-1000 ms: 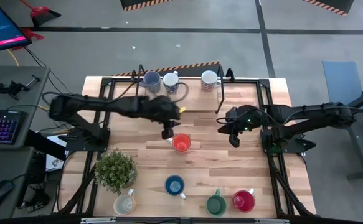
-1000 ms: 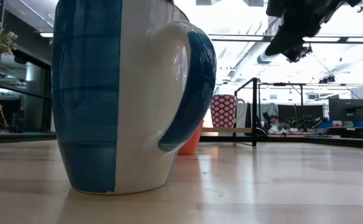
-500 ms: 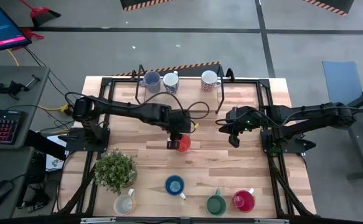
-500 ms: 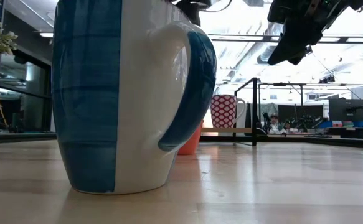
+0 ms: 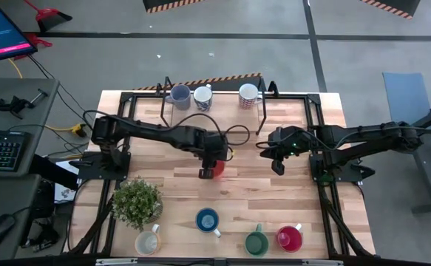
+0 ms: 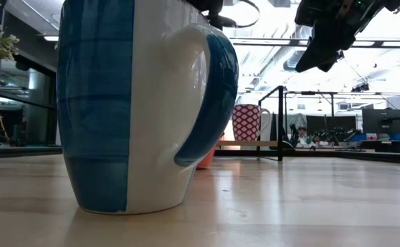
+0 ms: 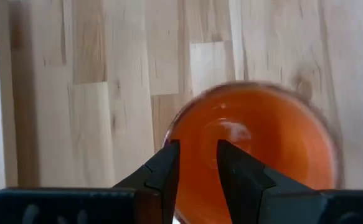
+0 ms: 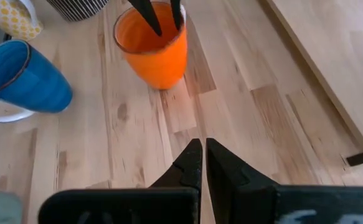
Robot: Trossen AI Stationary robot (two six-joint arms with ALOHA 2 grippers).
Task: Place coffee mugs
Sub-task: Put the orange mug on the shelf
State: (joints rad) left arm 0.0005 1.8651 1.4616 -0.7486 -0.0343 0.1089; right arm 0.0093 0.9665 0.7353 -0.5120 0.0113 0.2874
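**Left gripper down in the orange mug, grip not yet proven**

High view: my left gripper sits at frame centre, directly over the orange mug on the table. To do this step well I judge I should keep the wrist vertical, get one finger inside and one outside the wall, and close firmly before any lift. The right gripper waits right of centre over bare wood. Three mugs stand along the upper edge; the blue mug, the green mug, the red mug and the cream mug line the lower edge beside the potted plant.

Low view: the blue mug fills the left half. Only a sliver of the orange mug shows at its right edge. The patterned mug stands further back, right of centre.

Left wrist view: the two fingers stand partly apart, a narrow gap between them, low in the frame over the orange interior. I cannot tell whether they straddle the rim or both sit inside, so I won't call it a grip.

Right wrist view: my right fingers are pressed together, holding nothing. At the upper left, the left arm's fingertips dip into the orange mug's mouth.
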